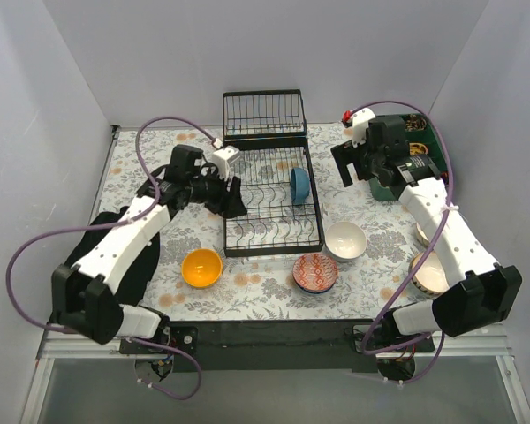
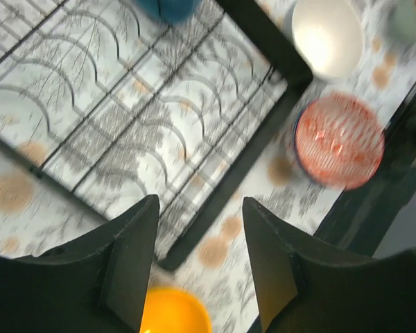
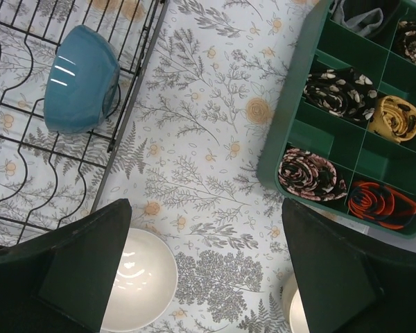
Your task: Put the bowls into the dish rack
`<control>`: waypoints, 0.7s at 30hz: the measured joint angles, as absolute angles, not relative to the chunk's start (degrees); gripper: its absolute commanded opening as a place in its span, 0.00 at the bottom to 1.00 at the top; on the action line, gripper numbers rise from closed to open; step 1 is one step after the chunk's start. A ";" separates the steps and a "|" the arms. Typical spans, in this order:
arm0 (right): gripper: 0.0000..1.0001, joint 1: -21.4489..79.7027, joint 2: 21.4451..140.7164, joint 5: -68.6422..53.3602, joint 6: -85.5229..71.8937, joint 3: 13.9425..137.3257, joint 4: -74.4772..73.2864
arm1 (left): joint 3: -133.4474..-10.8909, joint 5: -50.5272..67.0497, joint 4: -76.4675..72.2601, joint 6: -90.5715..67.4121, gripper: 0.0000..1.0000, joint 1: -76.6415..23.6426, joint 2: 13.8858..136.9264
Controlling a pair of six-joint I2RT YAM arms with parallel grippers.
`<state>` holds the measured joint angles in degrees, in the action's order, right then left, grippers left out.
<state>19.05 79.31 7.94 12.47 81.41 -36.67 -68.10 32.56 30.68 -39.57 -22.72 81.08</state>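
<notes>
**One bowl racked, three waiting by the near edge**

The blue bowl (image 1: 299,185) stood on edge at the dish rack's (image 1: 274,252) right side. The orange bowl (image 1: 201,267), red bowl (image 1: 316,272) and white bowl (image 1: 345,240) sat off the rack's near edge. The left gripper (image 2: 201,208) hovered over the rack's left edge, fingers partly spread and empty; the next grasp would probably go best pinching one rim squarely. The right gripper (image 3: 206,208) hung wide open, holding nothing.

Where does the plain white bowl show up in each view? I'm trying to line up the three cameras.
Top external: the white bowl sits on the table, just right of the dish rack's near right corner.
Left wrist: top right, past the rack's corner, above the red-patterned bowl.
Right wrist: bottom left, partly hidden.
Shared landmark: the blue bowl standing in the rack.
</notes>
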 measured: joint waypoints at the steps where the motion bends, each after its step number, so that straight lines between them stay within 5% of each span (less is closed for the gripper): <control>1: 0.98 19.05 78.91 7.42 12.47 80.90 -36.23 | -67.83 31.62 34.92 -35.70 0.50 -22.76 78.15; 10: 0.98 19.05 76.05 3.60 13.30 78.26 -34.54 | -51.55 19.51 56.84 -16.19 0.49 -24.01 63.07; 21: 0.97 19.05 72.42 1.48 15.09 74.41 -33.56 | -47.16 13.02 57.65 -13.28 0.48 -31.33 60.95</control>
<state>19.05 72.42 1.48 15.09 74.41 -33.56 -47.16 13.02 57.65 -13.28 -31.33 60.95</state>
